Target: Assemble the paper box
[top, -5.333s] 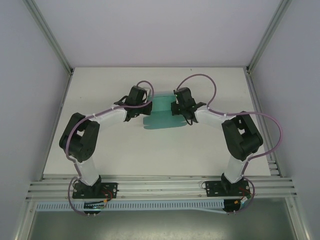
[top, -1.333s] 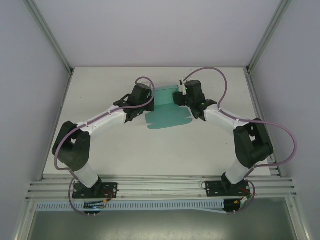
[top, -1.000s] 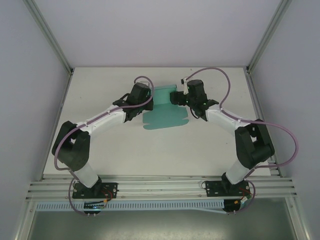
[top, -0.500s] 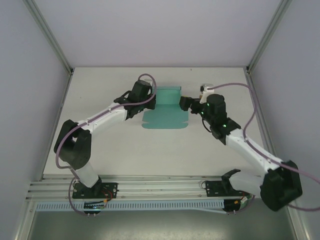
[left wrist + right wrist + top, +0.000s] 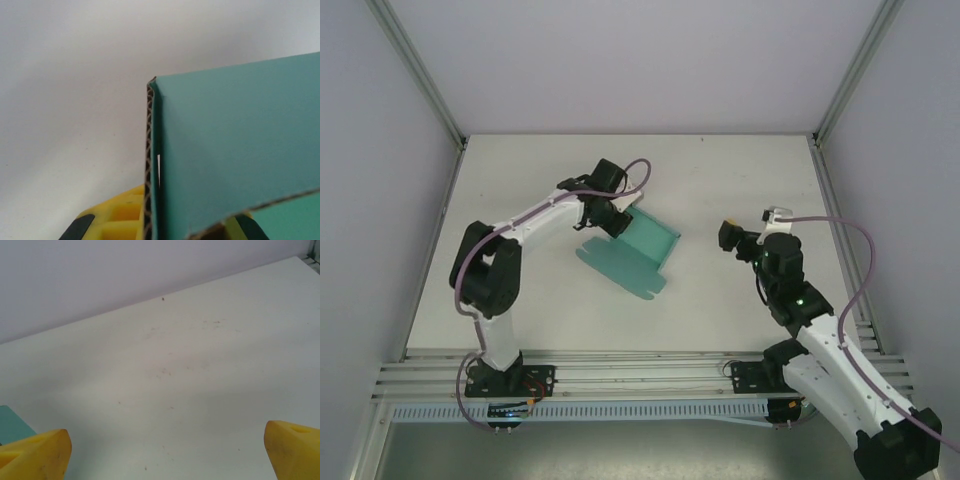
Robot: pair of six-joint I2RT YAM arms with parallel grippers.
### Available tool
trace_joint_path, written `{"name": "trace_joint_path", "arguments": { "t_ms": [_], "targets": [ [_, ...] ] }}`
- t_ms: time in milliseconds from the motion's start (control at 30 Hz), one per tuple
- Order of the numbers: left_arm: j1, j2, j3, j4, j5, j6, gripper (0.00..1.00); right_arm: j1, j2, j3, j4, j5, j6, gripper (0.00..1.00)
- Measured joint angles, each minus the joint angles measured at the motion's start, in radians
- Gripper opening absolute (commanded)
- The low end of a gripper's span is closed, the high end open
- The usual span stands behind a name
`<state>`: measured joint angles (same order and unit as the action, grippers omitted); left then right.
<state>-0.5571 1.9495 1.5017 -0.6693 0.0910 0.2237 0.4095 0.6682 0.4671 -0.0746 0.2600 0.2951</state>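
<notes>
White tabletop with pale walls around it: your left gripper (image 5: pixel 612 212) is clamped tight on one edge of the teal paper box (image 5: pixel 632 258), partly folded near the table's middle. Well apart to its right, your right gripper (image 5: pixel 750 228) hovers with jaws spread wide.

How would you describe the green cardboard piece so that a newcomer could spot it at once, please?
Start at the white table and go to its middle. The cardboard piece sits there, pinched at one edge by the left claw, with one panel folded up. It is the only teal-green thing on the table.
</notes>
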Motion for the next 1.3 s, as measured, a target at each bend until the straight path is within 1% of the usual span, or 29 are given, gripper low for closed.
{"name": "trace_joint_path", "arguments": {
  "t_ms": [167, 367, 467, 533, 567, 600, 633, 700, 800, 967, 1000, 1033, 1067, 1100, 1200, 1300],
  "targets": [
    [-0.013, 0.134, 0.116, -0.085, -0.098, 0.077, 0.0, -0.015, 0.008, -0.008, -0.029, 0.002, -0.005, 0.99],
    [-0.055, 0.251, 0.231, -0.14, -0.221, 0.106, 0.0, -0.023, 0.017, -0.008, -0.032, -0.005, -0.023, 0.99],
    [-0.073, 0.282, 0.272, -0.172, -0.259, 0.126, 0.01, -0.024, 0.022, -0.008, -0.039, -0.006, -0.027, 0.99],
    [-0.076, 0.29, 0.284, -0.182, -0.261, 0.136, 0.08, -0.025, 0.023, -0.008, -0.043, -0.006, -0.027, 0.99],
    [-0.075, 0.292, 0.289, -0.188, -0.259, 0.141, 0.16, -0.025, 0.023, -0.008, -0.044, -0.007, -0.027, 0.99],
    [-0.075, 0.295, 0.295, -0.191, -0.256, 0.146, 0.22, -0.025, 0.023, -0.01, -0.043, -0.008, -0.027, 0.99],
    [-0.075, 0.3, 0.298, -0.188, -0.252, 0.149, 0.25, -0.025, 0.023, -0.014, -0.043, -0.013, -0.027, 0.99],
    [-0.075, 0.318, 0.306, -0.189, -0.232, 0.16, 0.39, -0.026, 0.023, -0.028, -0.042, -0.024, -0.026, 0.99],
    [-0.073, 0.328, 0.334, -0.199, -0.2, 0.186, 0.52, -0.029, 0.023, -0.05, -0.043, -0.029, -0.026, 0.99],
    [-0.074, 0.328, 0.432, -0.222, -0.136, 0.224, 0.61, -0.031, 0.023, -0.058, -0.039, -0.053, -0.026, 0.99],
    [-0.074, 0.328, 0.454, -0.225, -0.122, 0.231, 0.66, -0.031, 0.023, -0.058, -0.035, -0.056, -0.026, 0.99],
    [-0.074, 0.327, 0.474, -0.225, -0.108, 0.238, 0.72, -0.031, 0.023, -0.058, -0.032, -0.062, -0.027, 0.99],
    [-0.074, 0.325, 0.492, -0.225, -0.091, 0.243, 0.82, -0.031, 0.023, -0.059, -0.028, -0.072, -0.028, 0.99],
    [-0.074, 0.322, 0.501, -0.225, -0.077, 0.248, 0.98, -0.031, 0.025, -0.06, -0.022, -0.106, -0.034, 0.99],
    [-0.074, 0.296, 0.498, -0.218, -0.038, 0.25, 0.98, -0.032, 0.056, -0.06, 0.007, -0.158, -0.064, 0.99],
    [-0.073, 0.216, 0.412, -0.133, -0.028, 0.212, 0.99, -0.034, 0.134, -0.042, 0.019, -0.222, -0.102, 0.99]
  ]
}}
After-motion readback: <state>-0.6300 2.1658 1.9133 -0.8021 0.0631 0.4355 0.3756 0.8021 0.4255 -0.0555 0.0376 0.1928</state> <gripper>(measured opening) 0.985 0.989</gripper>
